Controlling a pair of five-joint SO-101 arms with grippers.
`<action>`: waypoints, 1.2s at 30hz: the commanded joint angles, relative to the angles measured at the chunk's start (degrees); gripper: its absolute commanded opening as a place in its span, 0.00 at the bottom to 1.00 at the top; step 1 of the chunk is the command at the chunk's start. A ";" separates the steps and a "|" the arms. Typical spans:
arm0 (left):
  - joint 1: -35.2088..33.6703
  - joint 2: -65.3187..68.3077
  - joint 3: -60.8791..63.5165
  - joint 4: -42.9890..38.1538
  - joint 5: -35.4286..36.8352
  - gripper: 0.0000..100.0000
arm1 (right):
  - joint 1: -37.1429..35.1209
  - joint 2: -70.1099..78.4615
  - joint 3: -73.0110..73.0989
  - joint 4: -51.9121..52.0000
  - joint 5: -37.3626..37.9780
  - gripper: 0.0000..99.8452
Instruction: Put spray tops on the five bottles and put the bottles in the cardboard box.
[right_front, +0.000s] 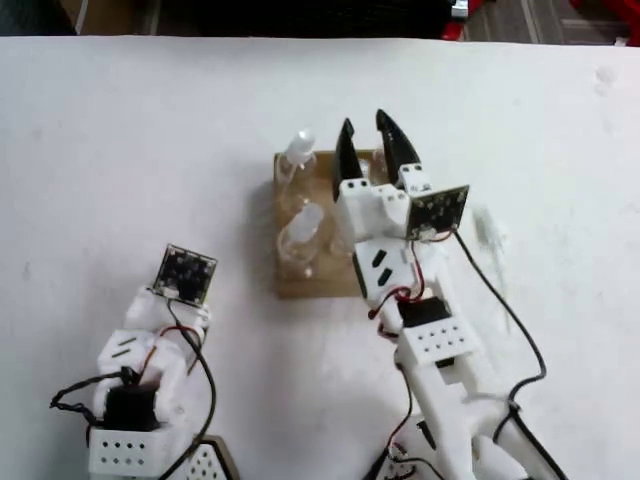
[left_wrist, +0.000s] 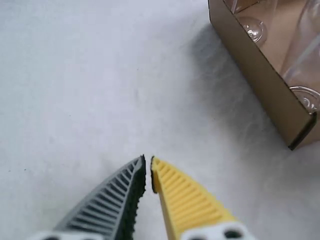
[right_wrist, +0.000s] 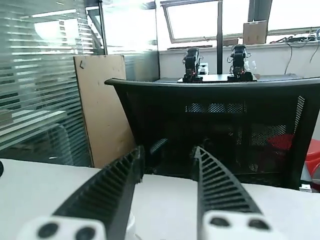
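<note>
High view: cardboard box (right_front: 315, 288) sits mid-table (right_front: 150, 130), open side up, clear bottles inside. One bottle (right_front: 298, 150) at the far-left corner w/ a white spray top on. A second bottle (right_front: 300, 235) is nearer along the left wall and also looks capped. Both seem upright, not certain. The right arm covers the box's right half, so can't get a count. Right gripper (right_front: 364, 125) hangs over the far-right part of the box, black fingers spread apart, nothing between them. My read: that pose fits the placing step, open jaws right above the spot where a bottle would go. Right wrist view: same gripper (right_wrist: 168, 150) points level across the table toward a black mesh chair (right_wrist: 225, 125), jaws wide. A pale rounded bit (right_wrist: 131, 222) sits under one finger, prob. a spray top, too little shown to be sure. Left wrist view: left gripper (left_wrist: 148, 161), one grey finger and one yellow, is pinched nearly together w/ only a thin slit and grips nothing. It is aimed at bare table just beside the box's near-left corner. Round bottle bases show through the box opening. Left arm (right_front: 150, 350) is folded low at the near-left, well apart from the box. Judging by this it's parked out of the right arm's way, w/ no loose bottle in its reach.
</note>
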 joint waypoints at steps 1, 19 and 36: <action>0.40 -0.66 -0.09 0.18 -0.53 0.02 | 2.77 -6.46 -0.79 5.23 -0.62 0.13; 0.40 -0.66 -0.09 0.18 -0.53 0.02 | 30.37 -12.62 -23.12 52.00 -16.35 0.13; 0.57 -0.66 -0.09 0.09 -0.53 0.02 | 36.26 10.07 -29.01 56.13 3.69 0.13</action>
